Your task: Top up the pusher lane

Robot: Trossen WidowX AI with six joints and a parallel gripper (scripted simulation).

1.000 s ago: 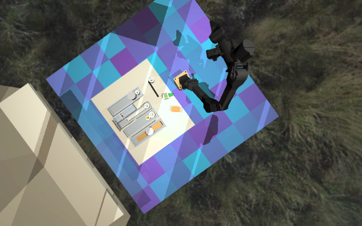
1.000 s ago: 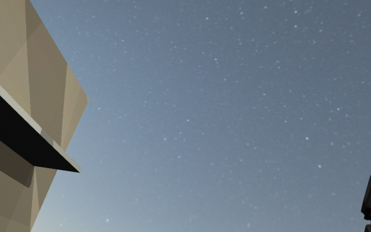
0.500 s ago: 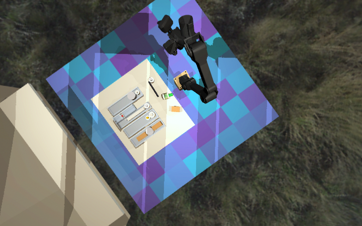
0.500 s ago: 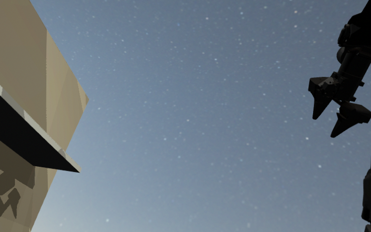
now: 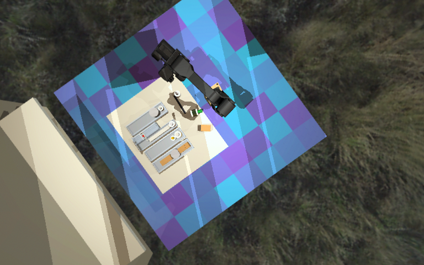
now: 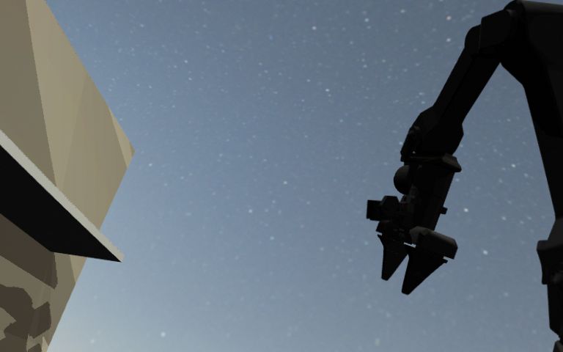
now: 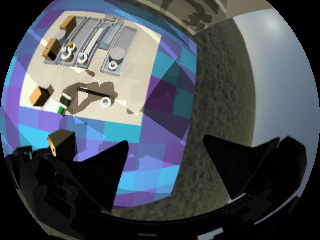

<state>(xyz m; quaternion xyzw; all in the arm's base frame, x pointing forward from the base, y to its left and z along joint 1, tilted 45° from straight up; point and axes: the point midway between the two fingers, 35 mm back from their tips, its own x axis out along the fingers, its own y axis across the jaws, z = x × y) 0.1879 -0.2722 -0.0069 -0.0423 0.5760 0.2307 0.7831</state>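
Observation:
My gripper (image 6: 395,286) (image 7: 167,142) is open and empty, raised high, with nothing between its fingertips; in the top view its fingers are hard to make out. A white-topped loose jar (image 5: 177,93) (image 7: 105,102) stands on the cream mat (image 5: 175,174) (image 7: 131,107). A green-capped dark jar or bottle (image 5: 194,112) (image 7: 65,100) lies on its side near the mat's edge. The lane with a red-marked part (image 5: 143,136) at its back appears to be the pusher lane. A white-topped jar (image 5: 171,123) (image 7: 82,58) is near its front end. The pusher plate and jar labels are too small to tell.
A thin black bar (image 5: 179,104) (image 7: 94,92) lies beside the loose jar. An orange box (image 5: 204,127) (image 7: 39,96) stands near the mat's edge. Neighbouring lanes hold a grey disc (image 5: 153,112) (image 7: 117,53), white-topped jars and orange blocks. A large pale structure (image 5: 62,174) (image 6: 70,103) is beyond.

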